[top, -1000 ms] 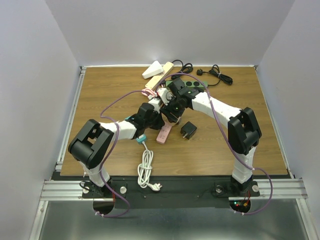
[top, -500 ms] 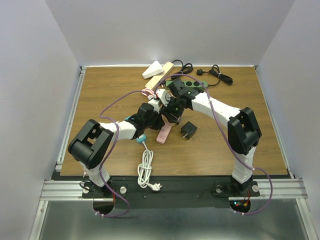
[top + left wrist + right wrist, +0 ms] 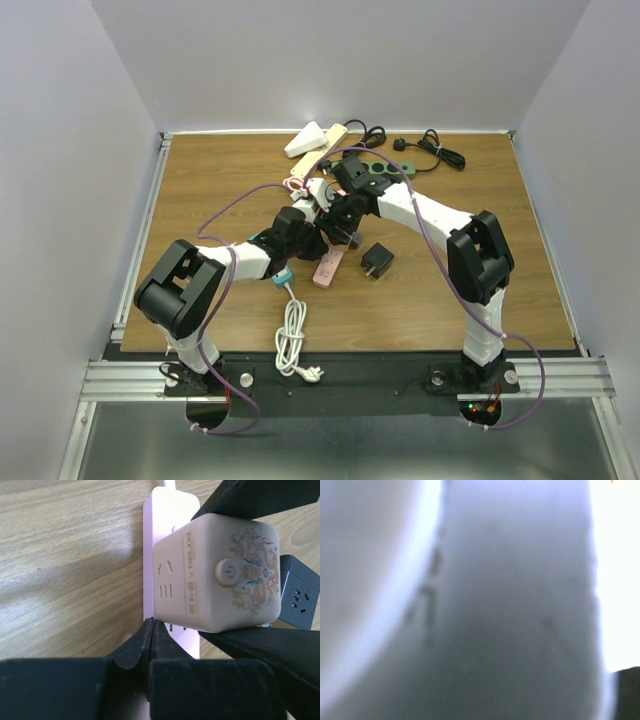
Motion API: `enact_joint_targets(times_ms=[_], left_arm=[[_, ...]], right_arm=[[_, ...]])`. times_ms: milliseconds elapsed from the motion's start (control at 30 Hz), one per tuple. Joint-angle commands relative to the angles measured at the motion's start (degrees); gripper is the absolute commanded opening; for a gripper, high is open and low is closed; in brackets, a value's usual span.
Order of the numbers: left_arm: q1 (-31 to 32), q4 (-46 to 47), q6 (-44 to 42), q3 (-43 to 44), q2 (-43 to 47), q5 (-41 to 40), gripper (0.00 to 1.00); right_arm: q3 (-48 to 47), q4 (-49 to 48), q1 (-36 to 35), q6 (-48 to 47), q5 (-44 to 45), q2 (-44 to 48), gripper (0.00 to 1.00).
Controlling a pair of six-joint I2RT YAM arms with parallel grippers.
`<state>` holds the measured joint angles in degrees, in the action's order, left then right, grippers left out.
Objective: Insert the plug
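The plug is a beige cube [image 3: 220,575] with a round power button and a printed pattern. The black fingers [image 3: 250,497] of my right gripper [image 3: 338,218] are shut on it from two sides. It hangs just over the pink power strip [image 3: 152,540], which lies on the wood table [image 3: 200,190]. My left gripper [image 3: 151,630] is shut with nothing between its fingers, its tips on the near part of the pink strip [image 3: 328,266]. The right wrist view is a close grey-white blur.
A black cube adapter [image 3: 376,260] lies just right of the pink strip. A white coiled cable [image 3: 291,340] lies near the front edge. A green power strip [image 3: 385,172], a black cable [image 3: 430,150] and two pale strips [image 3: 318,145] lie at the back.
My right arm has shifted slightly left, carrying the beige plug closer over the pink strip. The left arm has stayed where it was.
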<state>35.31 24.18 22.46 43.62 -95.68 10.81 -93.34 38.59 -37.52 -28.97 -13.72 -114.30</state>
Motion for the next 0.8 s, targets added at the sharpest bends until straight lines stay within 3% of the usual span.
enact_joint_targets(times_ms=[0, 433, 767], left_arm=[[1.61, -6.43, -1.11, -2.57, 0.92, 1.86, 0.01], [-2.08, -13.01, 0.04, -1.69, 12.35, -0.61, 0.00], [-3.93, -15.84, -0.49, -0.81, 18.42, -0.09, 0.00]], right_arm=[[3.41, -0.44, -1.51, -0.30, 2.81, -4.27, 0.00], [13.00, -4.83, -1.33, 4.10, 4.14, -0.49, 0.00], [18.45, -8.35, -0.89, 10.07, -0.52, 0.92, 0.00]])
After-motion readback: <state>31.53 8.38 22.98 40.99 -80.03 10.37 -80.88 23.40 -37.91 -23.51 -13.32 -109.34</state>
